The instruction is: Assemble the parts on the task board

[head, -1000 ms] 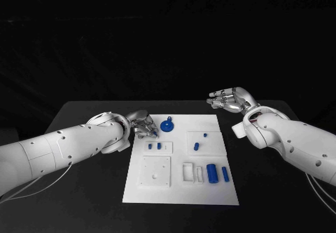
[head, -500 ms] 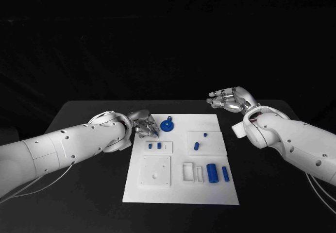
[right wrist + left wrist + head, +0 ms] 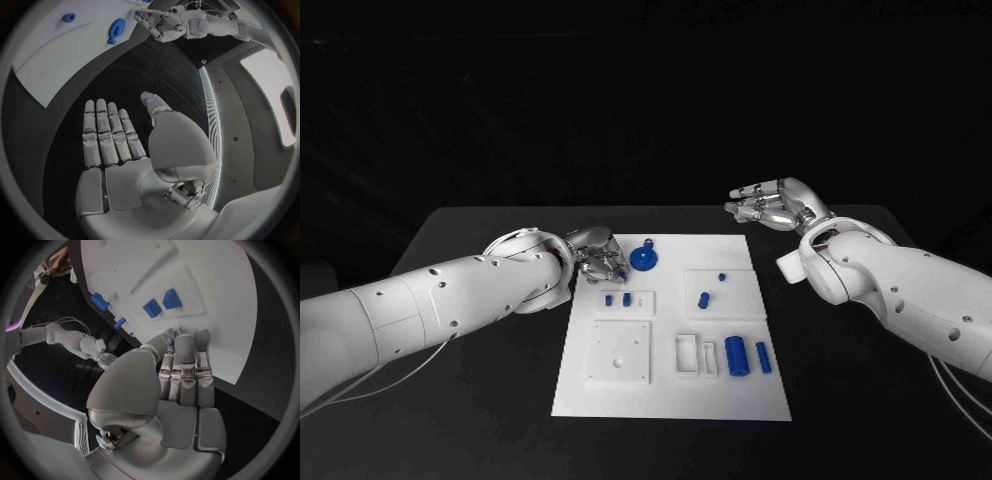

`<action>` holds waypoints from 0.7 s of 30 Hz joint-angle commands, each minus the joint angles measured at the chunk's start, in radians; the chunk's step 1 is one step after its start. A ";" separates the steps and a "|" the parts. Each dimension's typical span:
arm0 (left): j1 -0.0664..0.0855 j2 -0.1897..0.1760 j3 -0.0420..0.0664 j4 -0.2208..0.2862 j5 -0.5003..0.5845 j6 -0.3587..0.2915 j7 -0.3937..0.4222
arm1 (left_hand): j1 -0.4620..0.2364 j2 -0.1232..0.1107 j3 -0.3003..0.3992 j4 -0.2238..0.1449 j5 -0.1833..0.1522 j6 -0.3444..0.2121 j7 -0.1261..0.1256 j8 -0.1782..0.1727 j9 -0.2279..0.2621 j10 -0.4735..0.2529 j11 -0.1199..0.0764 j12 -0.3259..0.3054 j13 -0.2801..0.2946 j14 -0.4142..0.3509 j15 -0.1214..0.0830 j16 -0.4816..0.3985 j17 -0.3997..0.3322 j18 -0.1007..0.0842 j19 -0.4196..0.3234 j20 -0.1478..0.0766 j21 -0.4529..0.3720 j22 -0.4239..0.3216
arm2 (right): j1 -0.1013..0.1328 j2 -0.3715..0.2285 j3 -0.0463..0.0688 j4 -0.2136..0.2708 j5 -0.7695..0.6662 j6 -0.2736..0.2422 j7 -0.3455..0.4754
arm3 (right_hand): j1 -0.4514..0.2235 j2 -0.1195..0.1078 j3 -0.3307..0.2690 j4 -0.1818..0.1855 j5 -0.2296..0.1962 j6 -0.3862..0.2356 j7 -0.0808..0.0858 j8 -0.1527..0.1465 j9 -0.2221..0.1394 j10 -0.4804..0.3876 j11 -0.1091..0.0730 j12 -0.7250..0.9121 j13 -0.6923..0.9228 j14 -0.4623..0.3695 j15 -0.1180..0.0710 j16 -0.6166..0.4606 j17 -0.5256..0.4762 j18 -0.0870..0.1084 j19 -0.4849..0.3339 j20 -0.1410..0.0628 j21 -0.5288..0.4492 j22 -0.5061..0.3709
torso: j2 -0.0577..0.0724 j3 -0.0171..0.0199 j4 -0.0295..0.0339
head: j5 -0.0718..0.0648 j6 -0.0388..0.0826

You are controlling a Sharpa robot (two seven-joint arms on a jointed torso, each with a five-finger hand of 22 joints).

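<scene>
Hovering hands, parts on board

Left hand [image 3: 596, 257] at the board's [image 3: 672, 400] far left corner, fingers [image 3: 186, 360] close together, tips at the board edge; whether they pinch anything cannot be told. Board mid-tabletop [image 3: 473, 380]. Round blue part [image 3: 645, 259] just beside that hand; small blue parts [image 3: 619, 299] in recesses; two blue cylinders [image 3: 736, 357] near the right edge. Right hand [image 3: 769, 205] off the board, beyond its far right corner, fingers [image 3: 106, 130] straight, holding nothing.
</scene>
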 commanded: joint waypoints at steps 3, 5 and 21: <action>-0.003 0.001 -0.001 0.008 -0.018 0.034 0.008 | 0.003 0.007 -0.001 -0.007 -0.003 -0.004 0.002 0.006 0.001 -0.004 0.001 0.003 0.001 -0.003 0.001 -0.004 0.000 0.019 -0.006 0.002 0.007 0.020 | 0.000 0.000 0.001 0.000 -0.002 0.014 0.011 | 0.001 0.007 -0.006 -0.002 0.004 -0.001 0.001 -0.002 0.000 -0.009 0.000 -0.001 -0.002 -0.008 0.001 -0.004 -0.002 0.000 -0.006 -0.002 -0.004 -0.002 | 0.000 -0.0004 0.0011 | -0.001 -0.001; -0.003 0.000 -0.001 0.009 -0.021 0.035 0.007 | 0.003 0.007 -0.001 -0.007 -0.003 -0.004 0.002 0.006 0.001 -0.004 0.001 0.003 0.001 -0.003 0.001 -0.004 0.000 0.019 -0.006 0.002 0.007 0.020 | 0.000 0.001 0.001 0.000 -0.002 0.014 0.012 | -0.001 0.009 -0.005 -0.004 0.005 0.001 0.001 -0.002 0.000 -0.009 0.000 -0.001 -0.002 -0.008 0.001 -0.004 -0.001 0.000 -0.007 -0.002 -0.004 -0.002 | 0.000 -0.0003 0.0013 | 0.000 -0.002; -0.003 -0.006 -0.001 0.017 -0.034 0.021 0.005 | 0.005 0.008 -0.004 -0.010 -0.004 0.002 0.001 0.006 0.001 -0.003 0.001 0.004 0.001 -0.007 0.001 -0.006 0.000 0.019 -0.010 0.002 0.010 0.020 | 0.000 0.001 0.001 -0.003 -0.002 0.014 0.012 | -0.001 0.009 -0.005 -0.004 0.005 0.001 0.001 -0.002 0.000 -0.009 0.000 -0.001 -0.002 -0.008 0.001 -0.004 -0.001 0.000 -0.007 -0.002 -0.004 -0.002 | 0.000 -0.0011 0.0016 | 0.000 -0.004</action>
